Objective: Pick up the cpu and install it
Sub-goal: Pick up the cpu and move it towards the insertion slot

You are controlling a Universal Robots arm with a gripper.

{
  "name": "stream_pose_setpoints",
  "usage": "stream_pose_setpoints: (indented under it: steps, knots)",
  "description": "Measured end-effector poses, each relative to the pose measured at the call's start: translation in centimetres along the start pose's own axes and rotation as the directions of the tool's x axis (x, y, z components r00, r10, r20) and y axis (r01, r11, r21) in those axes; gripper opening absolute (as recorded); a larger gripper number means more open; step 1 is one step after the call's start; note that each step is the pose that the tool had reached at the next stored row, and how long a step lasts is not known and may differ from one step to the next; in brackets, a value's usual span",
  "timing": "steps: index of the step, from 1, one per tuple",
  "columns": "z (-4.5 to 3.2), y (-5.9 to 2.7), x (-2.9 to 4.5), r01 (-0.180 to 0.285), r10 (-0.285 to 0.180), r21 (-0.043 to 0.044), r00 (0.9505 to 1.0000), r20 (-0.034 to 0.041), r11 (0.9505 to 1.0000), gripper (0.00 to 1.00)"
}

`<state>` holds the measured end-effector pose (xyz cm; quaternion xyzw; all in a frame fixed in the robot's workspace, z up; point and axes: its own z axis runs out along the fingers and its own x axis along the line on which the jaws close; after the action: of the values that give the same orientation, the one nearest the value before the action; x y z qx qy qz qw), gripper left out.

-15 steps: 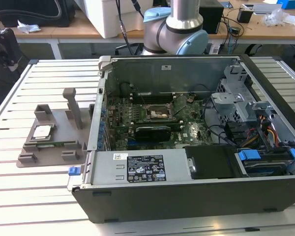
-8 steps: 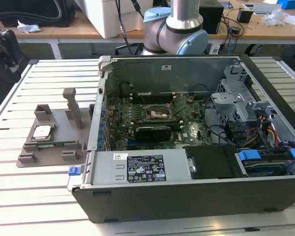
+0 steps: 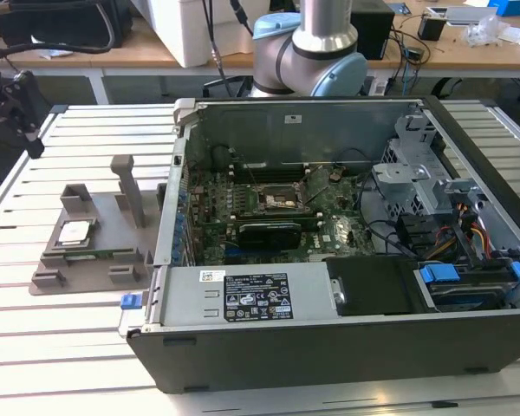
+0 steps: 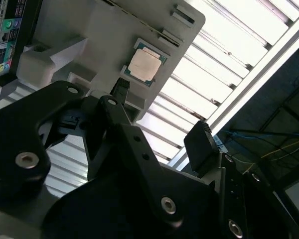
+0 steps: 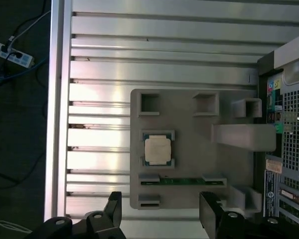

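The cpu (image 5: 157,150), a small square chip with a shiny silver top, lies flat in a pocket of the grey plastic tray (image 5: 189,119) on the slatted table. It also shows in the second wrist view as the cpu (image 4: 144,66) and in the exterior view as the cpu (image 3: 74,231), at the left of the tray (image 3: 87,269). My gripper (image 5: 162,211) hangs above the tray, off to one side of the chip, open, with nothing between its black fingers (image 5: 114,204). In the exterior view the gripper (image 3: 26,121) is at the far left, above the table.
An open computer case (image 3: 347,329) lies at the exterior view's right of the tray, with the motherboard socket (image 3: 277,201) exposed inside. A green memory stick (image 5: 182,181) lies in a tray slot beside the chip. An upright tray post (image 3: 126,186) stands near the case.
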<state>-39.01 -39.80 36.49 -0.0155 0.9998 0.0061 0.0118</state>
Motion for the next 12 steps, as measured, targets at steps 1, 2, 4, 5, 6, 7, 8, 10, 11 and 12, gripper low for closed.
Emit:
stream_pose_setpoints:
  steps: [1, 2, 4, 5, 6, 7, 8, 10, 11, 12]
  knots:
    - [0.29, 0.00, 0.00, 0.000, 0.000, -0.0001, 1.0000, -0.0003, 1.0000, 0.72]
    - [0.51, 0.00, 0.01, 0.000, 0.000, -0.0001, 1.0000, -0.0005, 1.0000, 0.72]
    - [0.94, 0.00, 0.02, 0.000, 0.000, -0.0001, 1.0000, -0.0009, 1.0000, 0.72]
    - [1.12, -0.01, 0.02, 0.000, 0.000, -0.0001, 1.0000, -0.0011, 1.0000, 0.72]
    - [1.44, -0.01, 0.03, 0.000, 0.000, -0.0001, 1.0000, -0.0013, 1.0000, 0.72]
    - [1.65, -0.01, 0.04, 0.000, 0.000, -0.0001, 1.0000, -0.0013, 1.0000, 0.72]
    - [1.82, -0.01, 0.04, 0.000, 0.000, -0.0001, 1.0000, -0.0014, 1.0000, 0.72]
    - [2.25, -0.02, 0.05, 0.000, 0.000, -0.0002, 1.0000, -0.0014, 1.0000, 0.72]
    - [2.60, -0.02, 0.06, 0.000, 0.000, -0.0001, 1.0000, -0.0016, 1.0000, 0.72]
    - [2.81, -0.03, 0.06, 0.000, 0.000, -0.0001, 1.0000, -0.0017, 1.0000, 0.72]
